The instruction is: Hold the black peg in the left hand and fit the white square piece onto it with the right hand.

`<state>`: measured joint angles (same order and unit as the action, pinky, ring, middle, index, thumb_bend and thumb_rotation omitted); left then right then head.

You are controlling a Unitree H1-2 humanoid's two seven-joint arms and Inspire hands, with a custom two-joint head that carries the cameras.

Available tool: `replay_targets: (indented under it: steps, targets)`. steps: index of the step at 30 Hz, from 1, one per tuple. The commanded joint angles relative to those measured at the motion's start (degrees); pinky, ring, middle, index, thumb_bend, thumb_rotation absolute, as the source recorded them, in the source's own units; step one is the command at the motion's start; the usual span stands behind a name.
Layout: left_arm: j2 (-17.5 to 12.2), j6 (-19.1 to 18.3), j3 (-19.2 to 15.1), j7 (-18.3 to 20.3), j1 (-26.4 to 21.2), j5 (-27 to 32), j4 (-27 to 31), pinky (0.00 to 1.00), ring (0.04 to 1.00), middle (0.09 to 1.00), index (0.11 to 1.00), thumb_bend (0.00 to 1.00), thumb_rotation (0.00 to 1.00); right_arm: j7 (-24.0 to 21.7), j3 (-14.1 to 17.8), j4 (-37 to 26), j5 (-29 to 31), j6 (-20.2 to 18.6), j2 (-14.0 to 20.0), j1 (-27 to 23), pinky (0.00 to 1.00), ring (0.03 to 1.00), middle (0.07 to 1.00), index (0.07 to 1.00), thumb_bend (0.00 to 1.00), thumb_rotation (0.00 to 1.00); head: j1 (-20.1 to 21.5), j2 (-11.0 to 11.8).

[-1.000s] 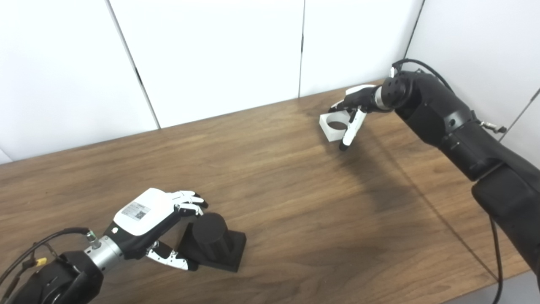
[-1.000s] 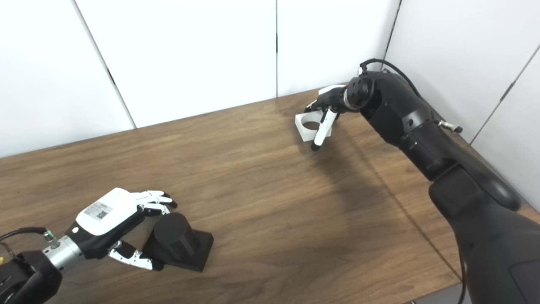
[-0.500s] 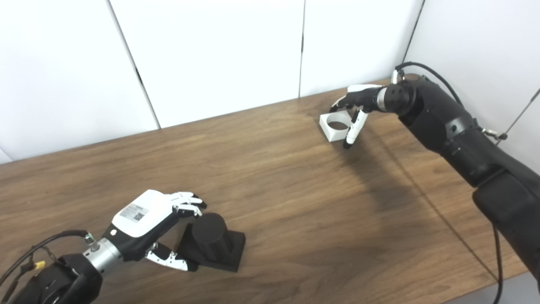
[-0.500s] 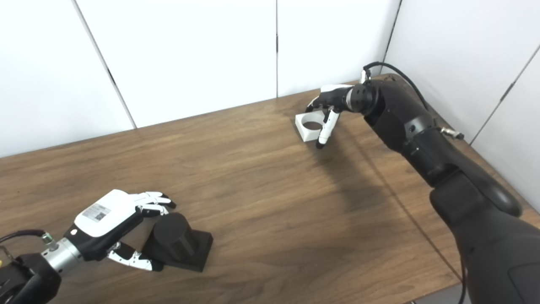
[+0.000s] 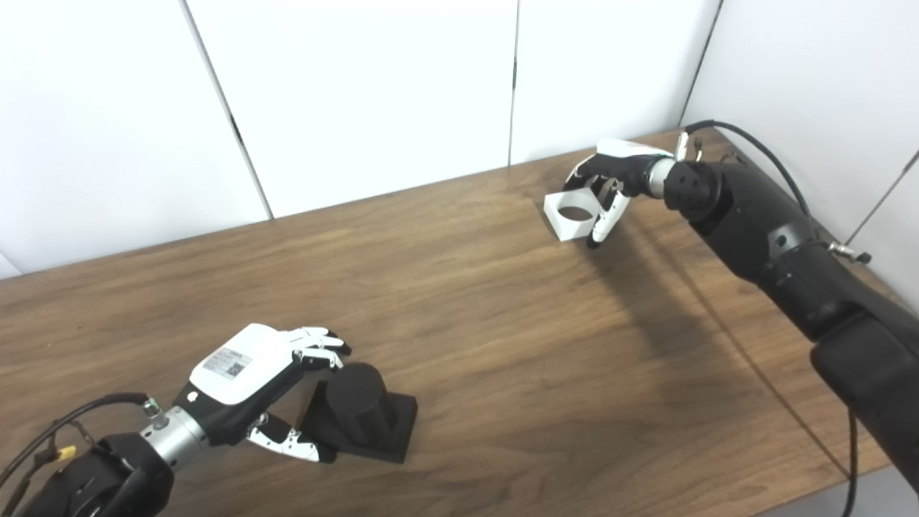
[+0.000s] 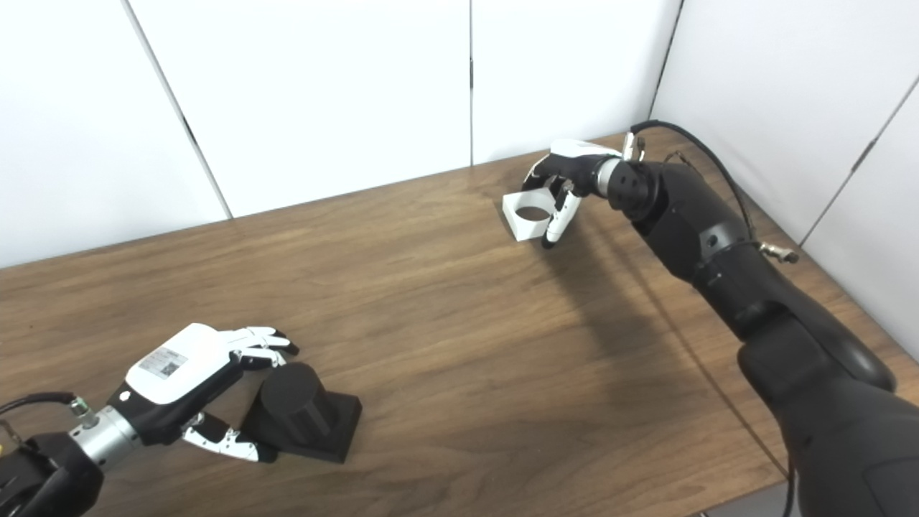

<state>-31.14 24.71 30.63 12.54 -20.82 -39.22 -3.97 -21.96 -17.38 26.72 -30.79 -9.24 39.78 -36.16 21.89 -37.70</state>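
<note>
the wooden table is seen from above, white wall panels standing behind it. down at seven o'clock in the picture, the black peg is found upright on its square base, flat on the table. the left hand is placed right beside it at the peg's nine o'clock: fingers are close together beside the peg's top, the thumb is laid low along the base's near edge. the hand is kept wide and nothing is gripped; whether the thumb tip touches the base cannot be told.

far across, at one o'clock, the white square piece with its round hole is seen at the table's back, well apart from the peg. the right hand is set over its three o'clock side, fingers curled behind the piece and the thumb pointed down along its near right corner. whether the piece is actually gripped, or rests on the wood, cannot be told.
</note>
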Motion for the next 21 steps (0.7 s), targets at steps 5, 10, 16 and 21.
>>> replay_targets:
  steps: [5, 10, 16, 21]
  targets:
    - [-2.07, -0.07, 1.18, 4.12, 1.90, -3.72, -0.61, 0.69, 0.850, 0.809, 0.488, 0.52, 0.06, 6.14, 1.23, -0.25, -1.23, 2.15, -0.67, 0.98, 0.63, 0.777, 0.803, 0.719, 0.78, 0.06, 0.05, 0.00]
    - [-1.97, -0.30, 1.33, 4.51, 1.99, -3.61, -0.70, 0.70, 0.859, 0.817, 0.488, 0.52, 0.06, 10.05, 1.22, 1.06, -2.12, 3.80, -1.35, 2.22, 0.59, 0.749, 0.781, 0.694, 0.79, 0.07, 0.02, -0.12]
    - [-1.78, -0.70, 1.23, 4.87, 2.17, -3.36, -0.54, 0.70, 0.863, 0.822, 0.488, 0.52, 0.06, 13.39, 0.94, 2.04, -2.93, 5.19, -1.65, 3.06, 0.59, 0.752, 0.781, 0.680, 0.79, 0.07, 0.10, -0.53]
    - [-1.64, -0.59, 1.20, 4.72, 2.13, -3.43, -0.69, 0.71, 0.863, 0.819, 0.488, 0.52, 0.06, 16.91, 0.93, 2.95, -3.81, 7.01, -1.99, 3.69, 0.59, 0.756, 0.771, 0.654, 0.77, 0.07, 0.07, -0.54]
